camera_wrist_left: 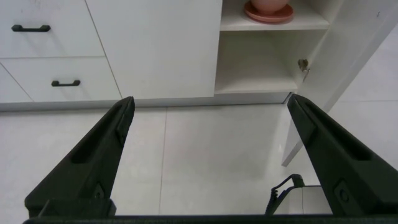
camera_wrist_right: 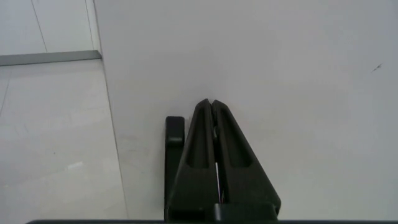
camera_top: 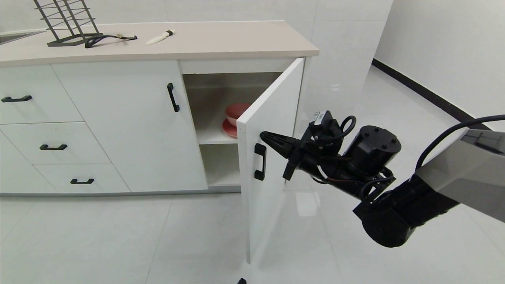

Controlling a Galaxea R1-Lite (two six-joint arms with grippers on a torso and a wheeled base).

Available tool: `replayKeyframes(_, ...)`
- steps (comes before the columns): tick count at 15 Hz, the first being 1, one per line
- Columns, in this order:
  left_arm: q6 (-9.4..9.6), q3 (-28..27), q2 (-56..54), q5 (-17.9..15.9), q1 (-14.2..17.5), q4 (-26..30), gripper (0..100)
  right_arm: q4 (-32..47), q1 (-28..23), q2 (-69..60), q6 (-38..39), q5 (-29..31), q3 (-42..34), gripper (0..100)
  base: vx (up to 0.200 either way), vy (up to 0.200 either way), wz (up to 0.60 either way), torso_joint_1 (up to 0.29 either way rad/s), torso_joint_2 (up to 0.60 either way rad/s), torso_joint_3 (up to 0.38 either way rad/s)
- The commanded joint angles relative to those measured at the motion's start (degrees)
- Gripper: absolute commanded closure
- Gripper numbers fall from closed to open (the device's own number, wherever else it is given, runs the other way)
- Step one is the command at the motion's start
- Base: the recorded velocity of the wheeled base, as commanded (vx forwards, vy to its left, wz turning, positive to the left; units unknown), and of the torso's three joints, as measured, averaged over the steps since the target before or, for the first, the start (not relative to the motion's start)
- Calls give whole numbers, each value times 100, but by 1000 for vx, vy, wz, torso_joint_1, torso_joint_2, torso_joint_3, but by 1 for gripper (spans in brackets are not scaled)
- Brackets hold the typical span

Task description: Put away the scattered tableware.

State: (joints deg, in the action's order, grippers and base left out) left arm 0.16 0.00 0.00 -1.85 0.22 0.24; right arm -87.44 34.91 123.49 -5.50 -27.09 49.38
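My right end effector (camera_top: pixel 263 137), fingers pinched together and empty, appears to touch the open cabinet door (camera_top: pixel 276 106) just beside its handle (camera_top: pixel 259 161). I'd press squarely and slowly so the door swings without the tips slipping. A pink bowl (camera_top: pixel 236 111) sits on the shelf (camera_top: pixel 211 138) inside. My left end effector (camera_wrist_left: pixel 209 102) hangs wide open.

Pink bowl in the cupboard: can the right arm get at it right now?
Probably not directly: the open door stands between the right gripper, shut beside the handle, and the bowl.
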Motion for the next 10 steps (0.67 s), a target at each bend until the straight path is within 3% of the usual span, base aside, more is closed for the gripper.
replayKeyframes(1, 2, 0, 9, 1, 4, 2, 0, -1, 42, 140, -4, 2, 150, 100, 0, 0, 0, 0, 0, 0)
replayKeyframes(10, 2, 0, 9, 1, 4, 2, 0, -18, 279, 729, -4, 2, 1073, 100, 0, 0, 0, 0, 0, 0)
